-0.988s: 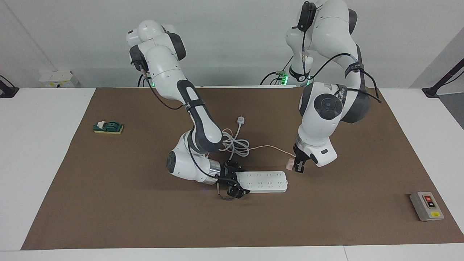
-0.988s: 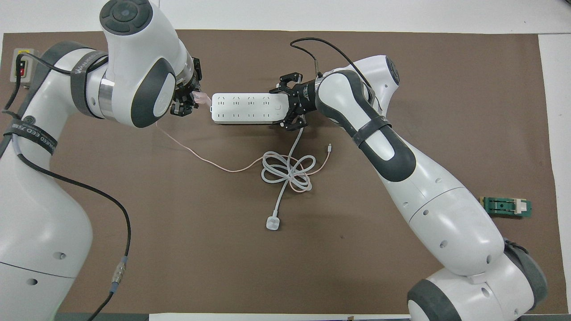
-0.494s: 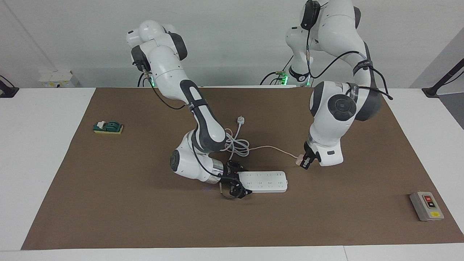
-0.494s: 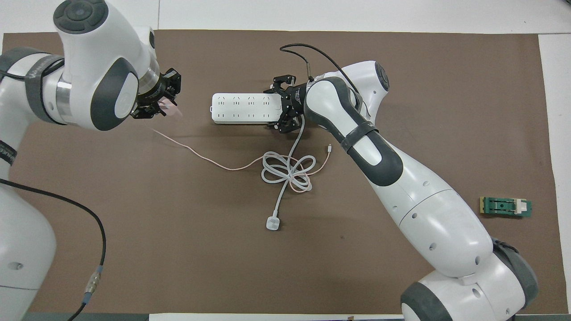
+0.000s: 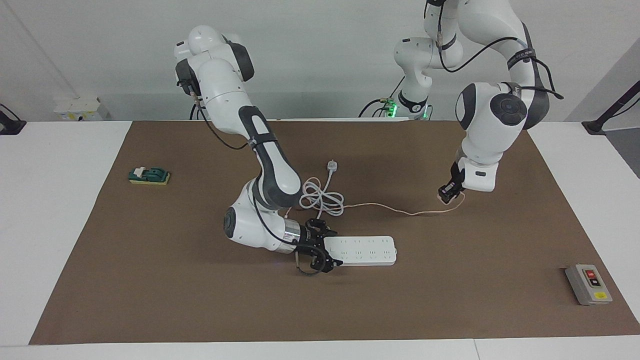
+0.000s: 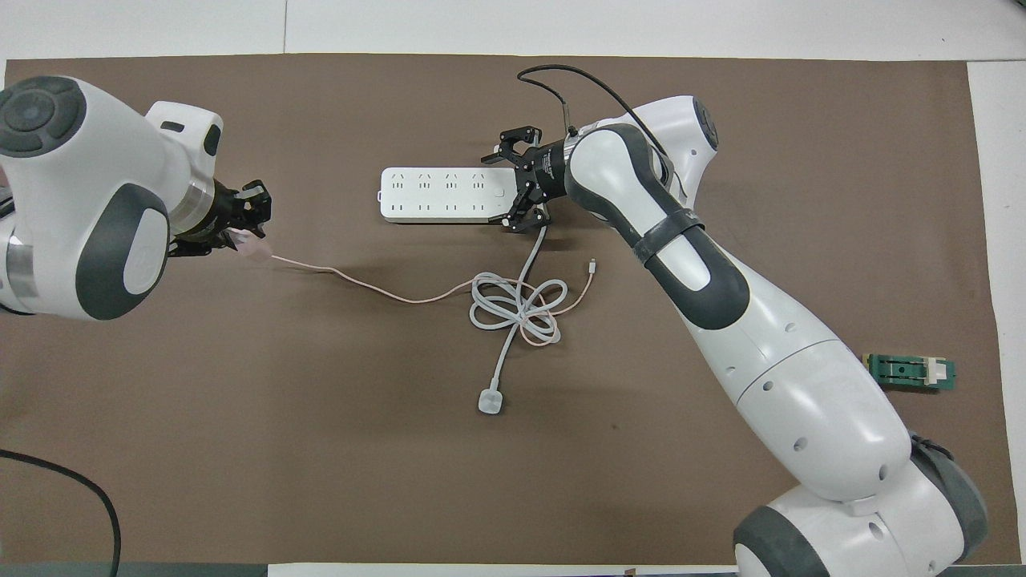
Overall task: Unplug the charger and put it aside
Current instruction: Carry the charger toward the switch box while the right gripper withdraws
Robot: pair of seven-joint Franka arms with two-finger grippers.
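Your left tool (image 5: 448, 194) is clamped on the charger (image 6: 250, 248), already out of the power strip (image 5: 361, 250) and hanging over bare mat toward the left arm's end of the surface. Its pink cable (image 6: 377, 290) trails back to the white cord coil (image 6: 517, 308). Setting it down looks like a straight drop. The right tool (image 5: 320, 248) is open around the strip's end. No containers around.

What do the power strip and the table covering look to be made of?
Power strip: probably hard white plastic, smooth with a slight sheen and moulded socket holes. Table covering: looks like matte brown paper or card, flat, with clean straight edges; could be thin board.
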